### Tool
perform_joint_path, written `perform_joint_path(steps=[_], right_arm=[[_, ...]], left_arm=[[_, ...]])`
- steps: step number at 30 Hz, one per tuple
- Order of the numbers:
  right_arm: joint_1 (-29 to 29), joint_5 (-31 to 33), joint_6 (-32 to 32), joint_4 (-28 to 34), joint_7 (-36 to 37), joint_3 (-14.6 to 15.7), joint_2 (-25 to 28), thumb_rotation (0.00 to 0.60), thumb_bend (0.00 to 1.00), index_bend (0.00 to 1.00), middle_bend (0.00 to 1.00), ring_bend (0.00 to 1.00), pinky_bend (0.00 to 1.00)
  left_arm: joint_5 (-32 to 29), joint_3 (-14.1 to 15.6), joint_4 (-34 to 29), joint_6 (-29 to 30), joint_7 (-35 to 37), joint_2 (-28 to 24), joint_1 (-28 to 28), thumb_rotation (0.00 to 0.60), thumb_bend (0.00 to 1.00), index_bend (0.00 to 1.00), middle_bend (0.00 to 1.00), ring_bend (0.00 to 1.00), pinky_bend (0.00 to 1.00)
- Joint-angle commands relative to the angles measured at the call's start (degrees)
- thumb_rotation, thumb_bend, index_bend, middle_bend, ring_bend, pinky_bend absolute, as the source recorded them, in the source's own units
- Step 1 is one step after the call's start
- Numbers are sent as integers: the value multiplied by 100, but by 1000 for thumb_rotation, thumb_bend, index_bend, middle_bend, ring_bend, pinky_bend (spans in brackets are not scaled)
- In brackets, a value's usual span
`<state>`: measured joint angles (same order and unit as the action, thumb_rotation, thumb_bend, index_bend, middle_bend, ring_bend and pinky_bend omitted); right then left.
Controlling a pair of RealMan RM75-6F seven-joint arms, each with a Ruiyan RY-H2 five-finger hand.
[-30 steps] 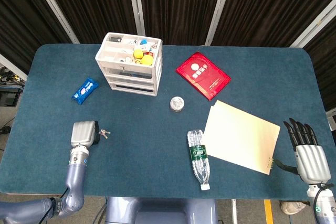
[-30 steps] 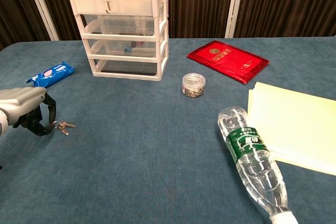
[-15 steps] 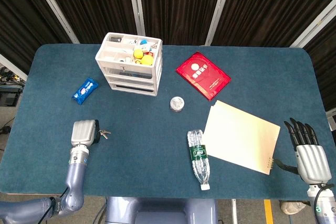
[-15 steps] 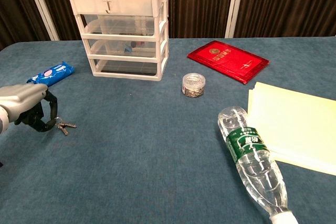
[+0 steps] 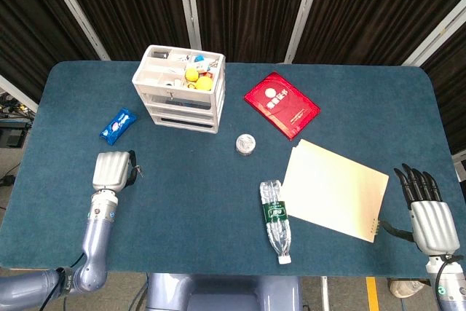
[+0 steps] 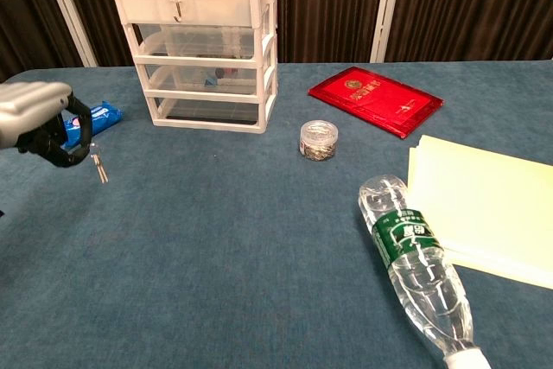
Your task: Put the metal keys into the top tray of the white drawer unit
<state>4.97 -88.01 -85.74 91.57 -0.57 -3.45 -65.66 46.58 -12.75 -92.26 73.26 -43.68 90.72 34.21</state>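
My left hand (image 5: pixel 111 171) (image 6: pixel 39 123) is raised above the table at the left and pinches the metal keys (image 6: pixel 98 164), which hang down from its fingers; in the head view only a bit of the keys (image 5: pixel 137 172) shows beside the hand. The white drawer unit (image 5: pixel 180 88) (image 6: pixel 203 51) stands at the back left, its top tray (image 5: pixel 182 72) holding yellow balls and small items. My right hand (image 5: pixel 427 211) is held above the table's near right corner, fingers stretched out and empty.
A blue snack packet (image 5: pixel 117 126) (image 6: pixel 96 118) lies just behind my left hand. A small round jar (image 5: pixel 246 143), a red booklet (image 5: pixel 281 105), a yellow folder (image 5: pixel 334 188) and a lying water bottle (image 5: pixel 275 221) occupy the middle and right.
My left hand has lifted off the table with the keys, which lay on the cloth before and now dangle in the air. The right hand has not moved.
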Motion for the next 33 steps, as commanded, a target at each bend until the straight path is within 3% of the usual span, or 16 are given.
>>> perform_joint_path(steps=[1,17,33], right_arm=[[0,5,1,2,-4,-2,3,600,0,0,0,0,0],[7,4,30,8,-106,16,-29,600,0,0,0,0,0],[8,25,51,17,-51,14,-12,600,0,0,0,0,0]], left_arm=[[66,-68,-102,14,8,-145,46,600,470,559,1000,873,670],[271,-227,-400,-37,-53,-635,276,600,468,562,1000,867,670],[511,-384,-35,-394,-244,-831,853,600,463,567,1000,861,671]])
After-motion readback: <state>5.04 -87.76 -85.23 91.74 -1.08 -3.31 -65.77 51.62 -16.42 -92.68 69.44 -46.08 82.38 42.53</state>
